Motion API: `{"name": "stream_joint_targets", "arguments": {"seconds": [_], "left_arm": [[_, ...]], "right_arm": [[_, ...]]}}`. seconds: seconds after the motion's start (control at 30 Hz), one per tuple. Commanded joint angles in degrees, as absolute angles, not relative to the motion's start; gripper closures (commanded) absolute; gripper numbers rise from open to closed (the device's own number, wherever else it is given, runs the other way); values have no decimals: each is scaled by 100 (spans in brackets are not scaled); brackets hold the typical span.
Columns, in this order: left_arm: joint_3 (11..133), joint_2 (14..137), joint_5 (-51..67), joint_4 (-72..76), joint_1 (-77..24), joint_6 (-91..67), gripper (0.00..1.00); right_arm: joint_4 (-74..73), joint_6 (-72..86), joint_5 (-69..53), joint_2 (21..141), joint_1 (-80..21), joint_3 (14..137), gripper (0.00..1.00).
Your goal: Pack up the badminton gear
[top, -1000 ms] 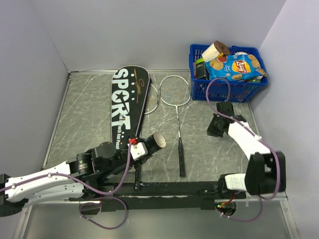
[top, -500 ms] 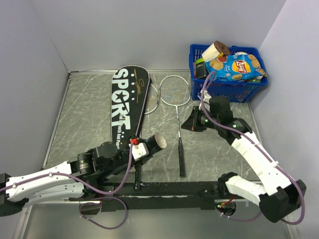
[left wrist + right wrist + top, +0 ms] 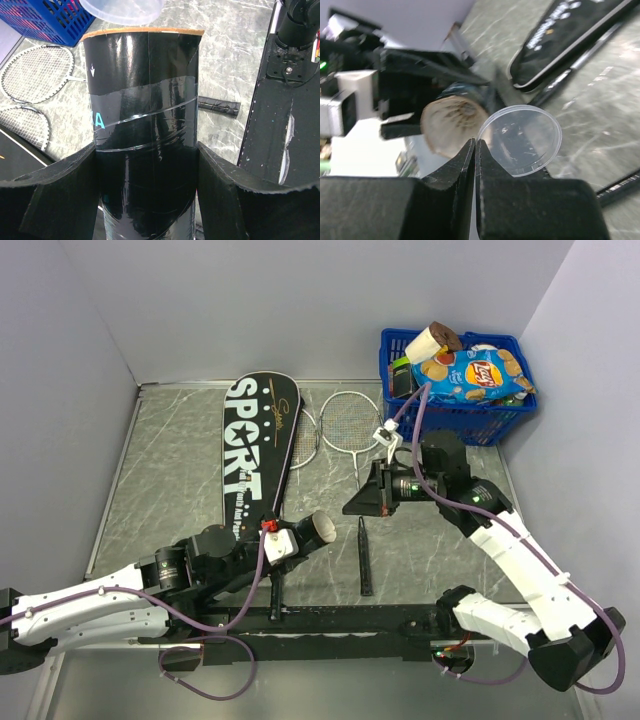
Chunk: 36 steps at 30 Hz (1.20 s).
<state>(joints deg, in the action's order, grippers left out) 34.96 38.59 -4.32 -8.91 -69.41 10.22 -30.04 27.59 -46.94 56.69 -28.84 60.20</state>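
Note:
My left gripper (image 3: 285, 543) (image 3: 145, 167) is shut on the long black tube with teal print (image 3: 145, 115) (image 3: 312, 531), which it holds tilted above the table. The tube's open end (image 3: 451, 125) shows pale inside. Just right of that end, my right gripper (image 3: 353, 508) (image 3: 475, 143) is shut on the rim of a clear round lid (image 3: 522, 141) (image 3: 121, 10). Two silver-headed rackets (image 3: 351, 422) (image 3: 306, 436) lie beside the black "SPORT" cover (image 3: 255, 450). No loose shuttlecock shows.
A blue plastic basket (image 3: 455, 422) of snack packets stands at the back right corner. One racket's black handle (image 3: 365, 558) lies under my right gripper. A black rail (image 3: 340, 618) runs along the near edge between the arm bases.
My right arm has swung left from beside the basket to the tube's open end, carrying the clear lid. The left arm and the tube have hardly moved.

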Motion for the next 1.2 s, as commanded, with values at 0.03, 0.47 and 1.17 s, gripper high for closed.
{"name": "stream_joint_targets", "arguments": {"seconds": [0.03,0.47,1.17], "left_arm": [[3788,3762,-264,-624,-6961,888,99],[3788,3753,-237,-633,-6961,896,99],[3788,3753,-281,-677,-6961,914,99]], "right_arm": [[-2646,2716,-5282,5713,-3190,6477,93],[-2417,2768,-5177,5976,-3744,6487,89],[-2136,2900,-5256,6135,-4192,6486,89]]}}
